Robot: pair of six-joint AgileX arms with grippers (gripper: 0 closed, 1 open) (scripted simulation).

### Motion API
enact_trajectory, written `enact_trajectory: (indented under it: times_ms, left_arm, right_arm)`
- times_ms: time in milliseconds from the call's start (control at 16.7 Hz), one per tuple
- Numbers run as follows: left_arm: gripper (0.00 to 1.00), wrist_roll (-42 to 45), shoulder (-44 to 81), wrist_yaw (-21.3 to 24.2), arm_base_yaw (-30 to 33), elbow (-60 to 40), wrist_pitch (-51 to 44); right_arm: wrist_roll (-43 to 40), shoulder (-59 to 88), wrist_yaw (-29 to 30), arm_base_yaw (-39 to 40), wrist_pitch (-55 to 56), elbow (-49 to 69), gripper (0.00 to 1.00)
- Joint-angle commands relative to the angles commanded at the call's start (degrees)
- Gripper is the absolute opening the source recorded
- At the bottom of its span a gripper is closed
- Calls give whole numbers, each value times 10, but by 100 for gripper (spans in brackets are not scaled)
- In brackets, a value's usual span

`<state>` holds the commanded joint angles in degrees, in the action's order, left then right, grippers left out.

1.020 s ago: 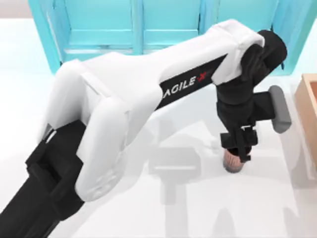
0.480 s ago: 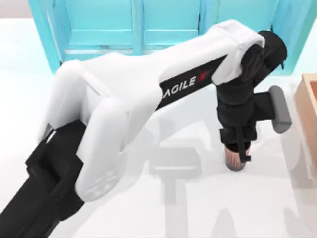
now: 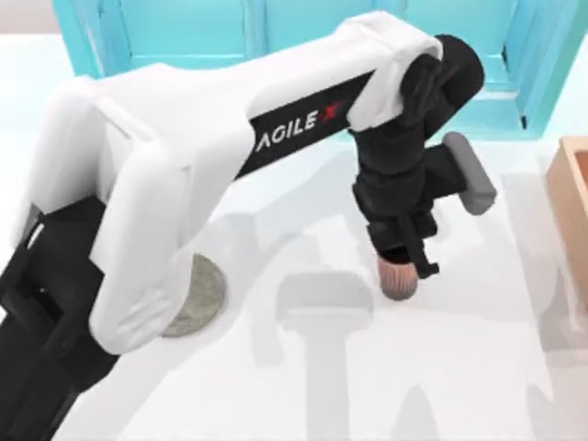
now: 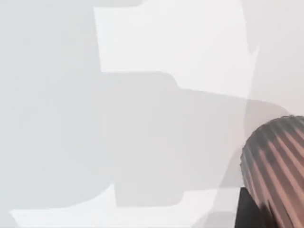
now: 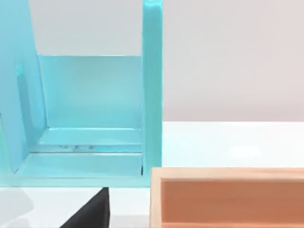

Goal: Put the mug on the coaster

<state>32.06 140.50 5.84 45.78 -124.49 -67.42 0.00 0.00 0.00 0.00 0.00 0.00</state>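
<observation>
moved: left arm has swung leftward, uncovering the coaster [image 3: 196,296] | left gripper [image 3: 401,265] clamped on the mug [image 3: 399,278], right of table centre, well apart from the coaster | bare table [image 3: 478,367] between; wooden box [image 3: 573,197] at right edge, teal shelf [image 3: 276,37] along back.

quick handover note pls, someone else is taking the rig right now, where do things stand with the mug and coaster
Left gripper: shut on the mug, out over the table right of centre in the top view. The left wrist view shows the mug's ribbed side close up.
Right arm: parked; its wrist view looks toward the turquoise shelf and a wooden box.
Coaster: on the table toward the left, partly under the left arm, with nothing on it.
Done: mug is grasped.
Left: carry it left across to the coaster, set it down on the disc, release.
</observation>
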Motion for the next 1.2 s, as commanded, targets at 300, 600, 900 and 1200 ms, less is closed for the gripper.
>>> enact_trajectory:
  times_ms: [300,600,900,1200]
  left_arm:
    - [0,-223,-137,-40,-84,156,13]
    - [0,-453,-280,-82,-170,330,26]
    - [0,-543,-351,-105,-216,416,29]
    - [0,-542,-348,-105,-214,417,30]
  right_arm:
    - [0,0,0,0,0,0,100]
    - [0,0,0,0,0,0,100]
    - [0,0,0,0,0,0,100]
    - [0,0,0,0,0,0,100]
